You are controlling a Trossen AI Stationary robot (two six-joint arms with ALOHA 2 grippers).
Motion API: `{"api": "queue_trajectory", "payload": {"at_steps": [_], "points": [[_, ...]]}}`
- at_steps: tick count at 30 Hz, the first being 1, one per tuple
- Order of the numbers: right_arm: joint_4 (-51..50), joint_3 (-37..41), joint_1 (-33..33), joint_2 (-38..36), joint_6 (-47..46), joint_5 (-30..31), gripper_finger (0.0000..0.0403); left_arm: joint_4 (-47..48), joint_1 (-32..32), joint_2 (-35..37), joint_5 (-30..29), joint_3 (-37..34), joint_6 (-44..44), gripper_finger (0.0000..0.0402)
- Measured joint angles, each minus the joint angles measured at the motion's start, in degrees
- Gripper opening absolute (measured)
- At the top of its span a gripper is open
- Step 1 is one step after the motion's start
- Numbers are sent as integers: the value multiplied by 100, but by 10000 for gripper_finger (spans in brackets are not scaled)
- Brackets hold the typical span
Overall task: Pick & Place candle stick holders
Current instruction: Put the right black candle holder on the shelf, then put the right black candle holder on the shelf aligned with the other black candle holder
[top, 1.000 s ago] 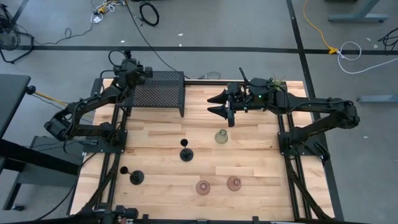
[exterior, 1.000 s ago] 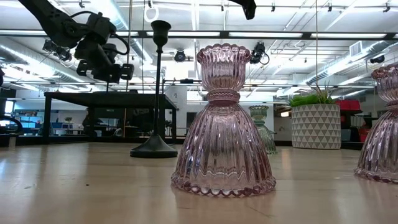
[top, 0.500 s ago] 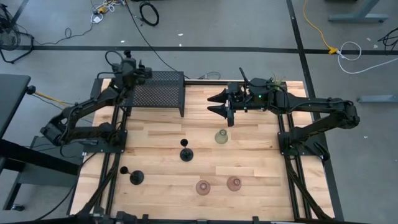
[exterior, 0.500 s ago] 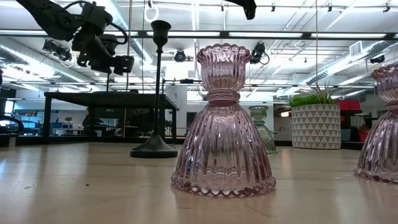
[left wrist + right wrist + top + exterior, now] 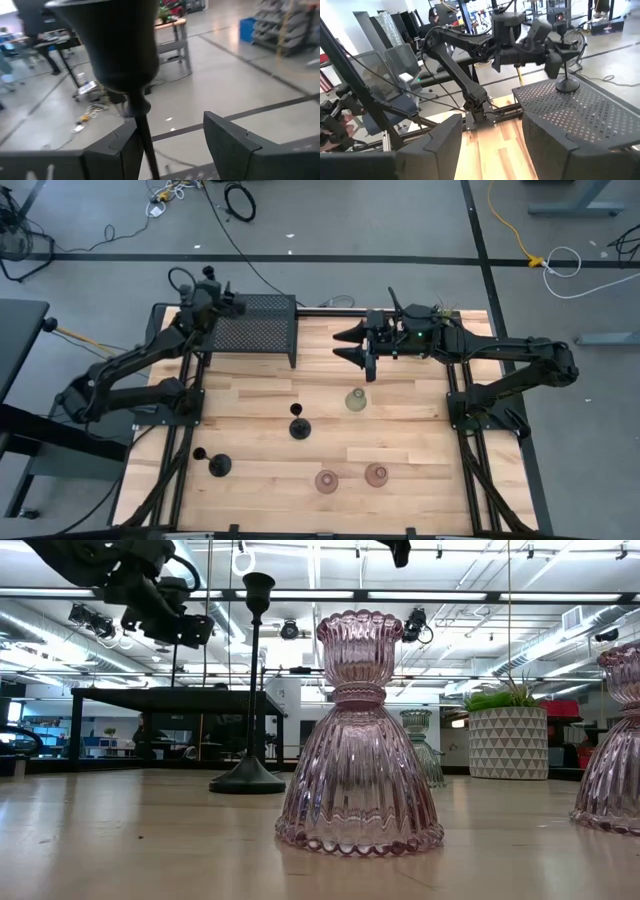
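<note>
My left gripper (image 5: 226, 302) is open, level over the far left corner of the black mesh box (image 5: 255, 330). A black candle stick holder (image 5: 565, 75) stands by its round base on the box top. Its thin stem (image 5: 145, 145) rises between my fingers, close beside one; I cannot tell if they touch. My right gripper (image 5: 347, 348) is open and empty above the table's far middle. Two more black holders (image 5: 298, 426) (image 5: 219, 465), a pale green glass one (image 5: 355, 400) and two pinkish ones (image 5: 326, 480) (image 5: 377, 474) stand on the table.
A green plant in a white patterned pot (image 5: 508, 740) stands at the far right, behind the right arm. The mesh box takes up the far left of the wooden table (image 5: 420, 450). Arm frames run along both table sides.
My left gripper has gone up and a little toward the table's near side, above the mesh box. My right gripper has kept still.
</note>
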State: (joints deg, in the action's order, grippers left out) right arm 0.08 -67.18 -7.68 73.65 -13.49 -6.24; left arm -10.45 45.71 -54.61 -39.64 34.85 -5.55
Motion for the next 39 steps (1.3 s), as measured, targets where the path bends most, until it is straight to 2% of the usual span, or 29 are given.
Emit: {"api": "queue_trajectory", "payload": {"at_steps": [4, 17, 27, 31, 35, 39], "points": [[73, 0, -1, 0, 26, -2, 207, 100, 58, 70, -402, 0, -219, 200], [137, 0, -1, 0, 51, 24, 207, 320, -33, 225, -463, 0, -264, 200], [133, 0, -1, 0, 54, 148, 207, 1586, -669, 1210, -327, 0, 203, 200], [130, 0, -1, 0, 54, 157, 207, 2107, -1019, 1721, 467, 0, 475, 200], [128, 0, 1, 0, 85, 236, 207, 2476, -1292, 2146, 1989, 0, 691, 200], [128, 0, -1, 0, 89, 236, 207, 2692, -1513, 2430, 3366, 0, 1286, 200]]}}
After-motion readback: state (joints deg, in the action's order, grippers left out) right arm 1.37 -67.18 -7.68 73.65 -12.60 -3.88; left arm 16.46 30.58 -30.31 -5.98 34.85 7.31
